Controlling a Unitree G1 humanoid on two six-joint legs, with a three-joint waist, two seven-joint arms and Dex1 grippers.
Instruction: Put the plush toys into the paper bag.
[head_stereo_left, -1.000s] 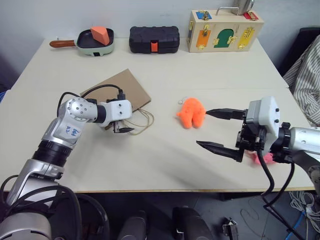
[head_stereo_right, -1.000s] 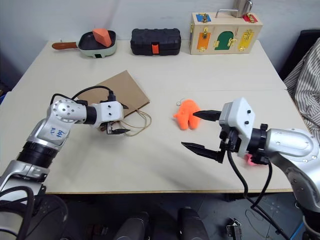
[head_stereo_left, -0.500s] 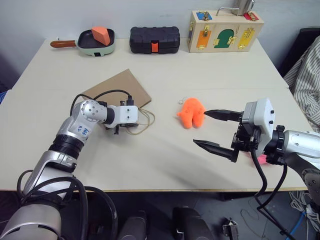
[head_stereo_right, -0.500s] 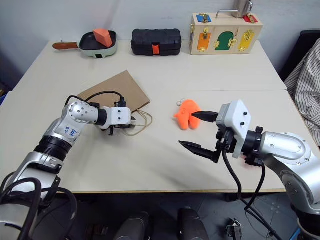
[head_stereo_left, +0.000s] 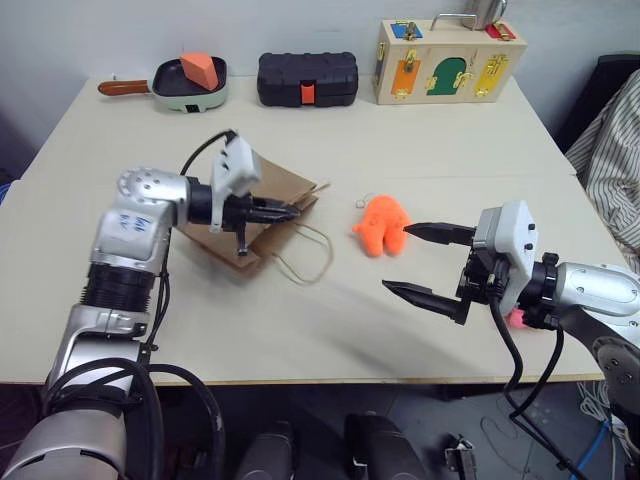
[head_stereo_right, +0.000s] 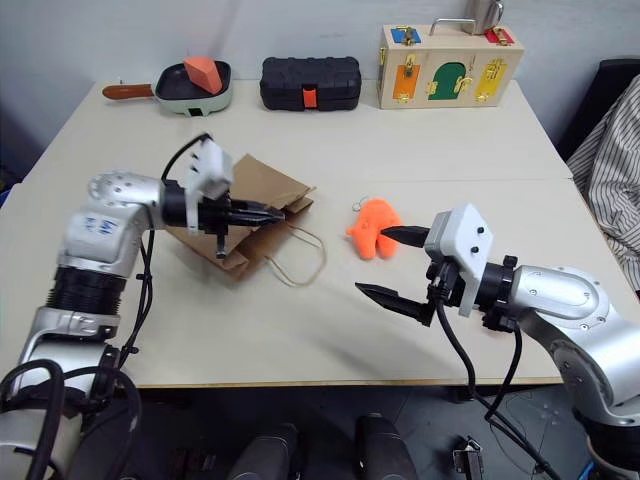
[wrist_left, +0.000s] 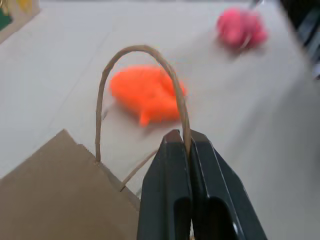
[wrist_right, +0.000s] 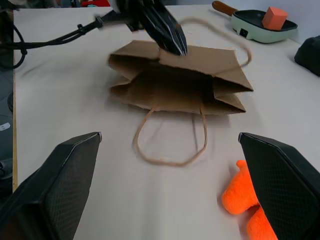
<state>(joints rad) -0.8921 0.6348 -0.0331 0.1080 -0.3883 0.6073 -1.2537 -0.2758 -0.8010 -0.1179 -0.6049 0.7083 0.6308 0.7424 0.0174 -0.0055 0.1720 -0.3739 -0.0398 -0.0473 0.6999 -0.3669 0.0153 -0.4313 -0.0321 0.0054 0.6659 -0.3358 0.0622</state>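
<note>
The brown paper bag (head_stereo_left: 283, 183) lies left of the table's middle, its mouth gaping toward the right. My left gripper (wrist_left: 182, 137) is shut on the bag's upper cord handle (wrist_left: 102, 90) and holds that side up. The lower handle (head_stereo_left: 310, 255) trails on the table. An orange plush toy (head_stereo_left: 380, 225) lies just right of the bag. Beside that toy, slightly nearer me, my right gripper (head_stereo_left: 397, 258) stands open and empty. A pink plush toy (wrist_left: 240, 27) lies behind my right wrist, mostly hidden in the head views.
Along the far edge stand a green pan (head_stereo_left: 190, 92) with an orange block, a black ribbed case (head_stereo_left: 308, 78) and a wooden lock box (head_stereo_left: 448, 62). Striped cloth (head_stereo_left: 610, 160) hangs at the right.
My left gripper closed on the bag's handle and rose, lifting the flat bag's upper side so its mouth gapes. The right gripper stayed about where it was.
</note>
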